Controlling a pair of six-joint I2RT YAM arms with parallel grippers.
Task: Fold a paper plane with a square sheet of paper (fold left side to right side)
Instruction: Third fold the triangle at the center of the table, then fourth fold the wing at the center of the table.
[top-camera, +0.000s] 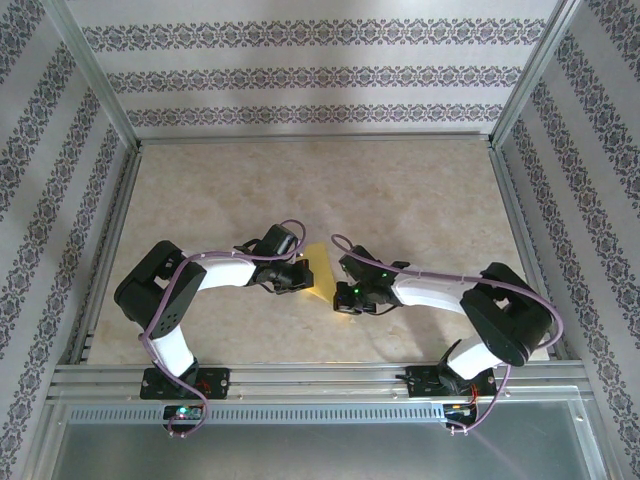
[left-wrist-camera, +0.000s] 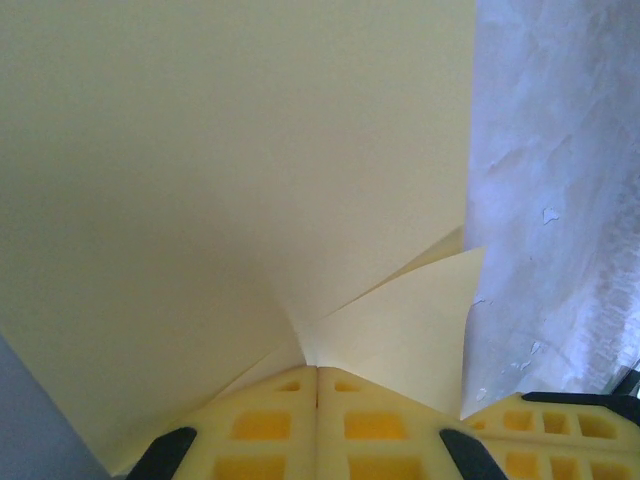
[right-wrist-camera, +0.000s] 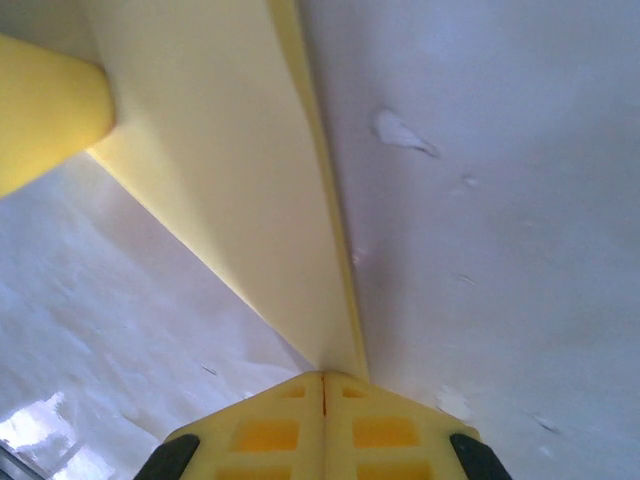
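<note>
The yellow square sheet of paper (top-camera: 320, 271) lies creased and partly lifted between both grippers at the table's middle front. It shows folded flaps and a pointed outline, not a slim paper plane shape. My left gripper (top-camera: 298, 279) is shut on the sheet's left part; in the left wrist view the jaws (left-wrist-camera: 318, 372) pinch the paper (left-wrist-camera: 220, 170) where two flaps meet. My right gripper (top-camera: 346, 297) is shut on the lower right point; in the right wrist view its closed jaws (right-wrist-camera: 323, 378) hold the narrow folded tip of the paper (right-wrist-camera: 230, 180).
The beige marbled table (top-camera: 400, 190) is walled by patterned panels and metal posts, with a rail along the near edge. A finger of the right gripper (left-wrist-camera: 560, 430) shows close beside the left one, and a left finger (right-wrist-camera: 40, 110) touches the paper in the right wrist view.
</note>
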